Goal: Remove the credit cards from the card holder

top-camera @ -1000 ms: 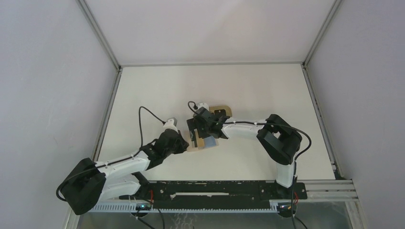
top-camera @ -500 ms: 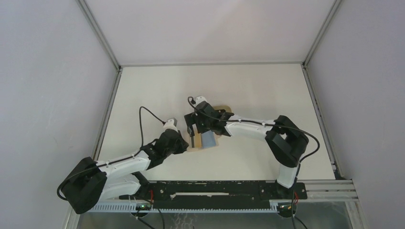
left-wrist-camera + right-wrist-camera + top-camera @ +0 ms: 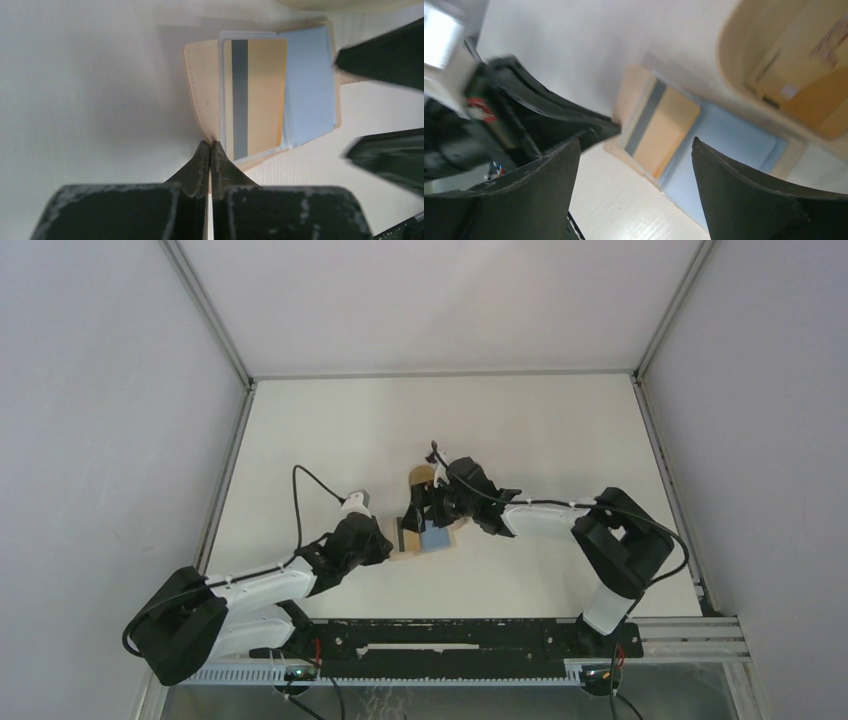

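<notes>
Low in the left wrist view the left claw (image 3: 210,150) is fully closed, its tips touching the near edge of the beige leather folding card holder (image 3: 200,90). Whether it pinches any leather I cannot tell. The holder lies opened flat on the white counter (image 3: 75,75), pale blue lining up. In its left half sits the tan-gold plastic card with a grey stripe (image 3: 262,95), apparently under a clear sleeve. Its long axis runs up and down the frame, with the stripe along its left side. The card should be light, stiff and slick, and it lies flush, so an exposed short end seems the best hold, drawn lengthwise. The holder looks soft and light and would need pinning. At right, the right claw (image 3: 635,142) hangs above it, spread wide and empty. The oval pale wooden tray (image 3: 724,50) sits just beyond.
</notes>
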Controlling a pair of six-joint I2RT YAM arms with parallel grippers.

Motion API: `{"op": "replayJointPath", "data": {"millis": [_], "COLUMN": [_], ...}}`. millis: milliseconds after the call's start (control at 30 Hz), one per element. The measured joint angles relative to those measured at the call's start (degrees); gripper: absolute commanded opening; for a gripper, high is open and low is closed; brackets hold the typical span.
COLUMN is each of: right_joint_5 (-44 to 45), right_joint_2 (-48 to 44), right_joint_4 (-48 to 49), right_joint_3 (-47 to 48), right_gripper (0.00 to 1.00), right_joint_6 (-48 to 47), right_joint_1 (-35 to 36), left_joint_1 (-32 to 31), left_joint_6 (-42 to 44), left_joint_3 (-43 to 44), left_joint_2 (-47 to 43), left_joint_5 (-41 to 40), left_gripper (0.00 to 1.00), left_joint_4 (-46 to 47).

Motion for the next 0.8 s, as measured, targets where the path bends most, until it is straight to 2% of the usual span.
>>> {"op": "replayJointPath", "data": {"millis": [267, 800], "right_joint_5": [-9.49, -12.55], "right_joint_2": [7.56, 11.19], "right_joint_4": [7.85, 14.71], "right_joint_3": [-4.63, -5.27], "right_gripper": [0.84, 0.87], "right_joint_6": [7.37, 14.69], "right_joint_1": [-1.36, -2.01], "left_joint_1": [0.0, -0.02], "left_joint_6": [-0.63, -1.53], "left_joint_3": [0.0, 0.0], "left_joint_2": [2.54, 5.7], "left_joint_5": [-0.48, -0.81], "left_gripper": [0.0, 0.0], "left_joint_4": [1.36, 6.1]}}
